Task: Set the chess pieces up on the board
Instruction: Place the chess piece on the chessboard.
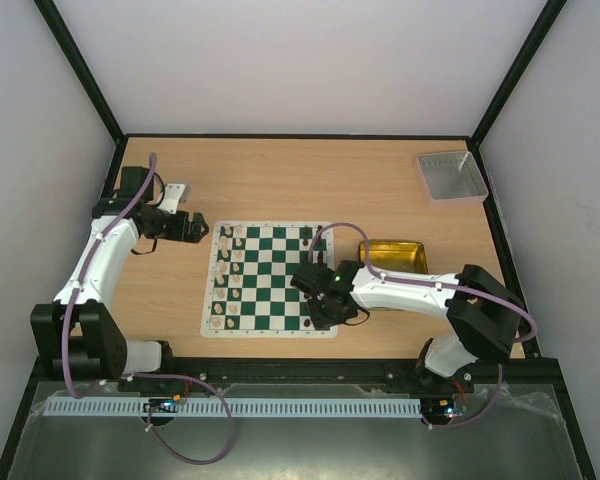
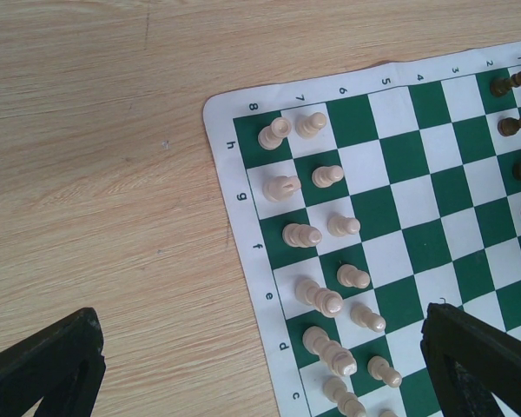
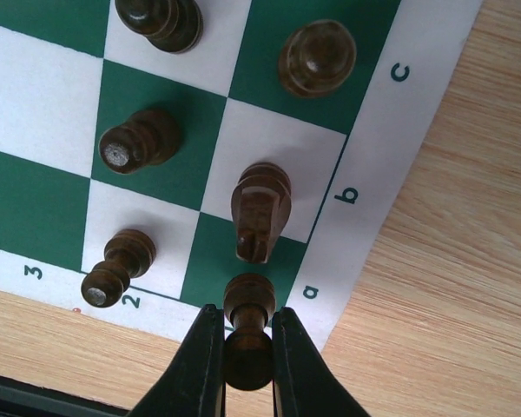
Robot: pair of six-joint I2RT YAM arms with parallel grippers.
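The green-and-white board lies mid-table. Cream chess pieces stand in two columns along its left side, near the letters h to c. Dark brown pieces stand at the right side, among them a knight on the b square. My right gripper is shut on a dark brown piece, held by its stem over the green corner square by the letter a. My left gripper is open and holds nothing. It hangs over the bare wood left of the board.
A square gold tin sits just right of the board, under my right arm. A grey tray stands at the back right corner. Black frame posts and white walls close in the wooden table.
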